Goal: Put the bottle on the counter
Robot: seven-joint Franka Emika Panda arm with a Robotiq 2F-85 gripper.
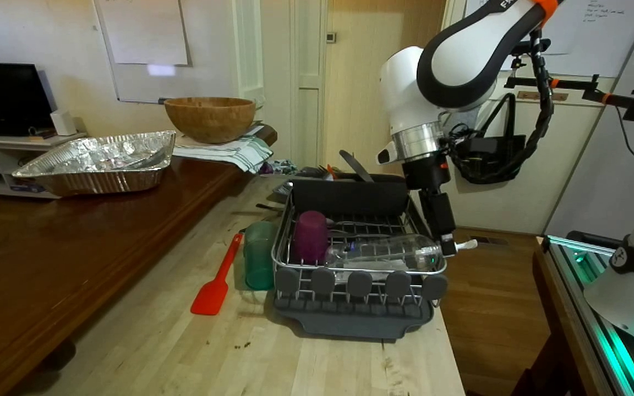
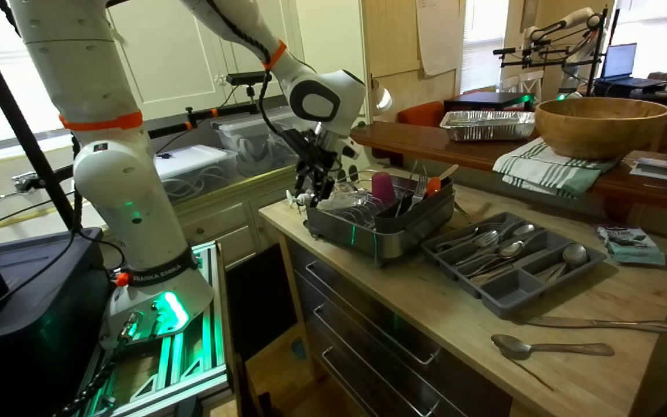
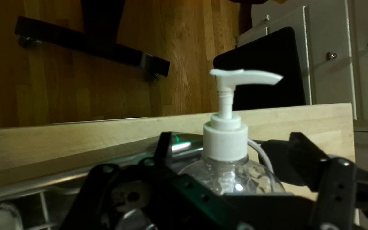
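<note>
Right of centre in an exterior view, the clear pump bottle (image 1: 386, 251) lies in the dish rack (image 1: 359, 284), apparently to drain, white spout (image 1: 466, 245) jutting past the side. The claw (image 3: 231, 138), spread wide, straddles the neck, presumably to lift it down to the counter (image 1: 339, 368).

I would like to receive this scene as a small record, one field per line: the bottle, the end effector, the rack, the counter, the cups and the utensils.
bottle: clear, on its side in the rack, white pump past the rack's edge
end effector: fingers apart, either side of the bottle; grip unclear
counter: pale wood, under the rack
purple cup: in the rack
green cup: on the counter, beside the rack
red spatula: on the counter
cutlery tray: on the counter
task: bottle not yet on the counter
</note>
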